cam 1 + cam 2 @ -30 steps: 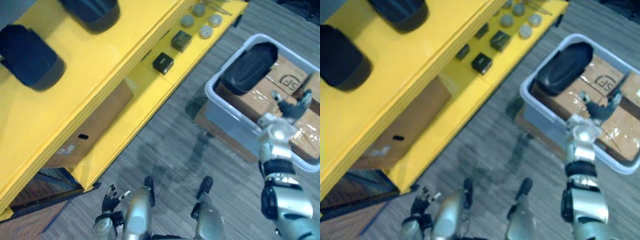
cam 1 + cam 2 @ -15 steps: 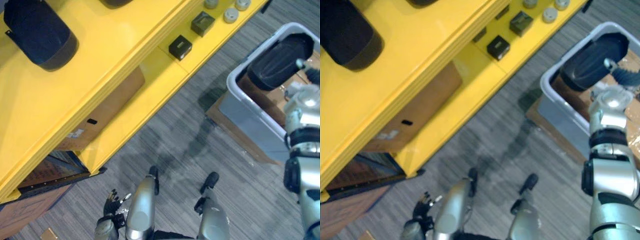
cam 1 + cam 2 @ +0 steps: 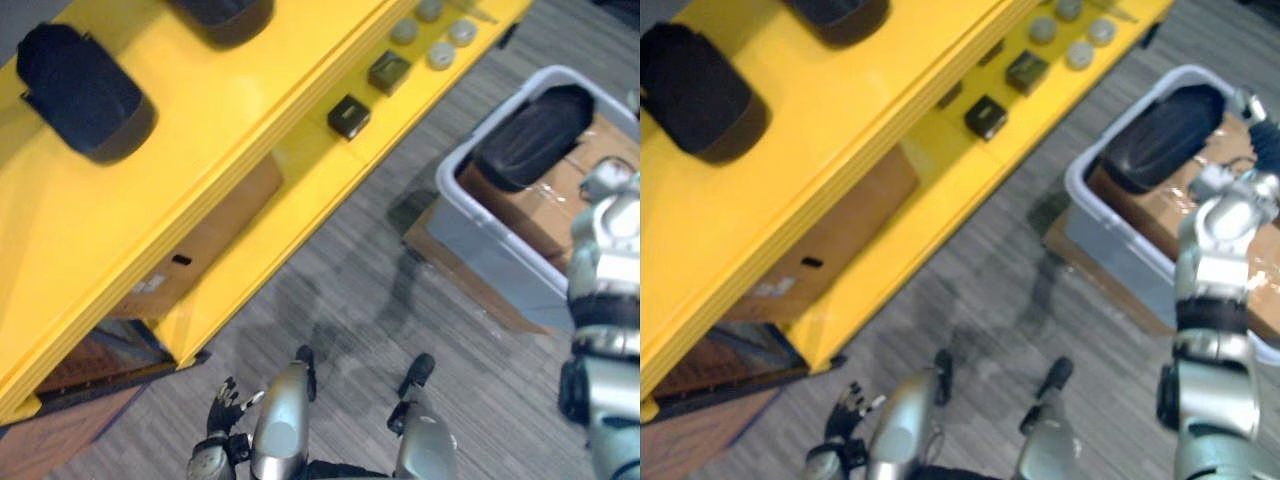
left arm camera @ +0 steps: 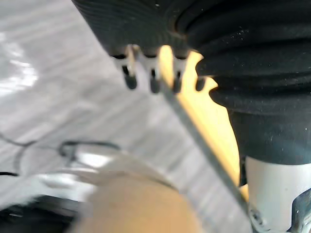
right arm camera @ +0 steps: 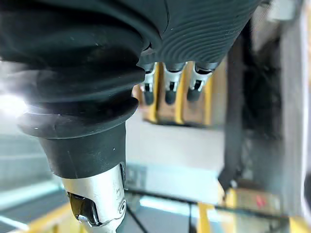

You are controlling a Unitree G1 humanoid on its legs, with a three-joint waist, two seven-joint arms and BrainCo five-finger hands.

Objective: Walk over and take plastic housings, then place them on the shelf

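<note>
Left eye view: black housing (image 3: 528, 125) lies slantwise in the grey bin (image 3: 482, 236), far right. The left hand (image 3: 222, 408) hangs near-left, spread open.

Right eye view: right hand (image 3: 1268, 148) is just right of it, clearly the nearer one.

Right wrist view: fingers (image 5: 168, 90) straight, empty.

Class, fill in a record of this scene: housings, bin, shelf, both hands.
bin: grey bin, holding cardboard boxes and one dark plastic housing
shelf: yellow shelf, two dark housings on its top level
left hand: open, empty, hanging beside the thigh
right hand: open, empty, raised by the bin
</note>
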